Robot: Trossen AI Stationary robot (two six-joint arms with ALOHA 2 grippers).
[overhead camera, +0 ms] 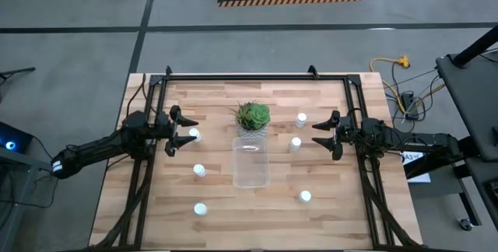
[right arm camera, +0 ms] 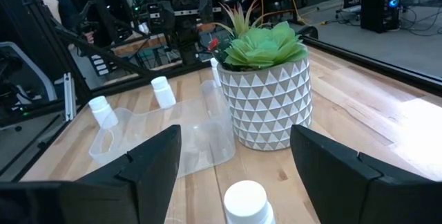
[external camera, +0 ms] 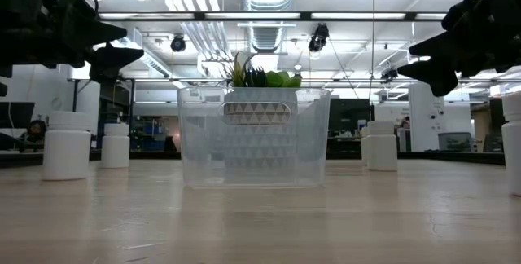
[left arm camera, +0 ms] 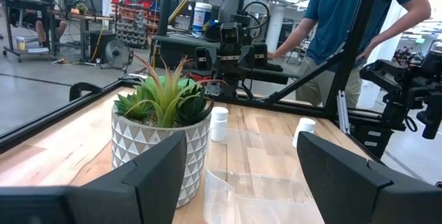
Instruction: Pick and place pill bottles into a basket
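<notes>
Bottles [overhead camera: 200,170]: all six on worktop [overhead camera: 327,221], basket [overhead camera: 250,162] empty; left gripper [overhead camera: 189,132] and right gripper [overhead camera: 317,134] both wide, holding nothing.

Both arms hover low, facing each other: left gripper [overhead camera: 189,132] and right gripper [overhead camera: 318,134], jaws parted, holding nothing.

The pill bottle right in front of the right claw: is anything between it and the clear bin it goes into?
Nothing visible blocks it. The pill bottle stands beside the open right gripper, with only bare table to the basket. The plant sits at the basket's far end, off that path.
</notes>
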